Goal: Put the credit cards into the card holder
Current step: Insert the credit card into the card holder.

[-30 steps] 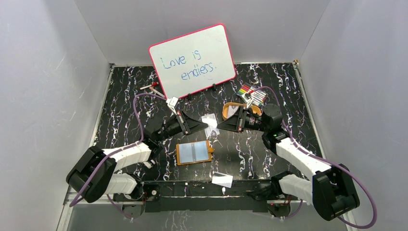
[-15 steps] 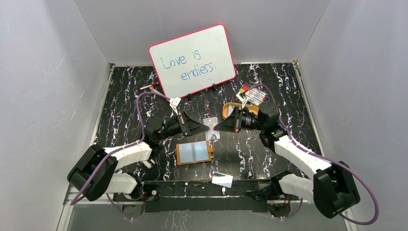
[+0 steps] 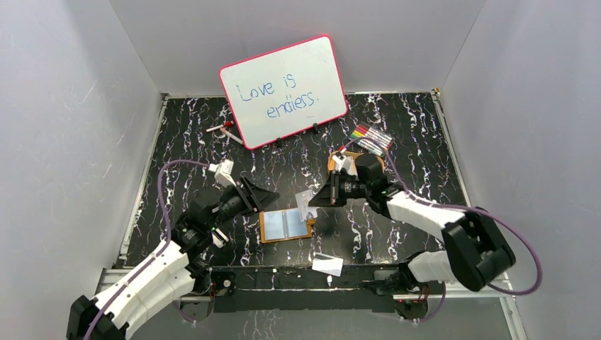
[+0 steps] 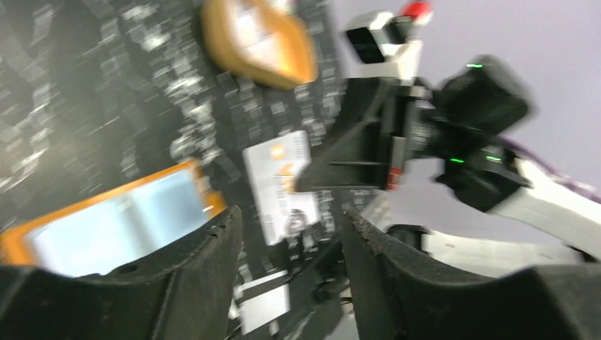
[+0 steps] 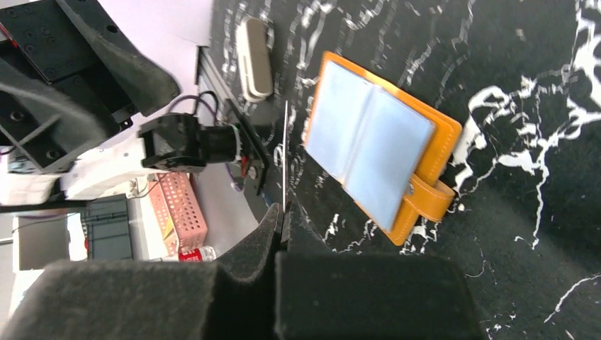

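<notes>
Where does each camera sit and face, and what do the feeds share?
Top external: above and behind the bases, looking down at the black marbled table; left arm and right arm show.
Left wrist: on the left arm, facing the right arm; open jaws at bottom.
Right wrist: on the right arm, facing down; shut jaws pinch a thin pale card edgewise.
Shared: all show the open orange leathery card holder.
</notes>
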